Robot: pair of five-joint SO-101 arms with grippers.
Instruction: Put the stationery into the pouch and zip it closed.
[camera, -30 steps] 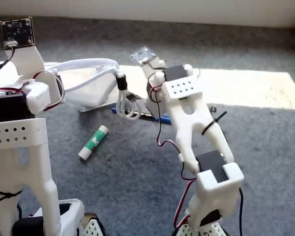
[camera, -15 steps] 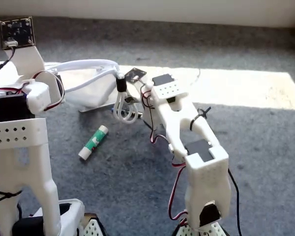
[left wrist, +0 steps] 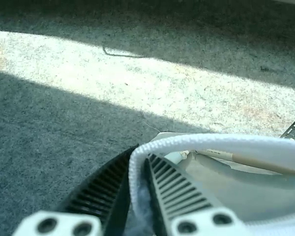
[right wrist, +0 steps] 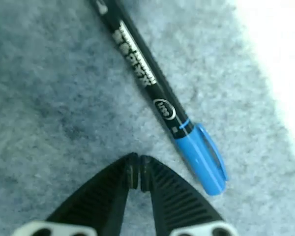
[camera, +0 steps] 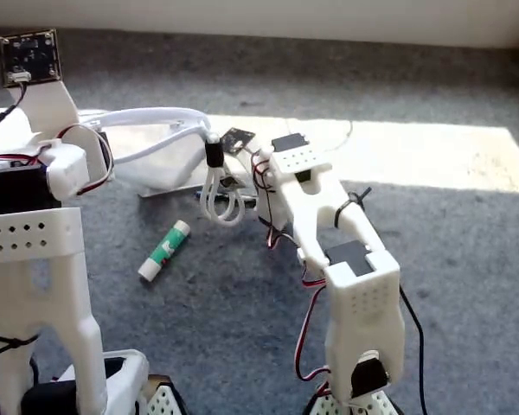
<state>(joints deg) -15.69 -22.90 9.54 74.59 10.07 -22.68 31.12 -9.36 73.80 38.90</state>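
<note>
Right wrist view has the pen (right wrist: 157, 93) lying slantwise on the grey surface (right wrist: 49, 98) just ahead of the right jaws, its blue cap (right wrist: 202, 160) the nearest part. The jaws are together, tips all but touching, and nothing is between them. The pen looks light and stiff, with a smooth round barrel likely to roll or slip. The best hold is probably across the black barrel near its middle, clear of the cap, once the jaws open. Left wrist view shows the left jaws clamped on the soft pouch's (left wrist: 211, 145) white zip rim. A glue stick (camera: 164, 251) lies apart from both.
</note>
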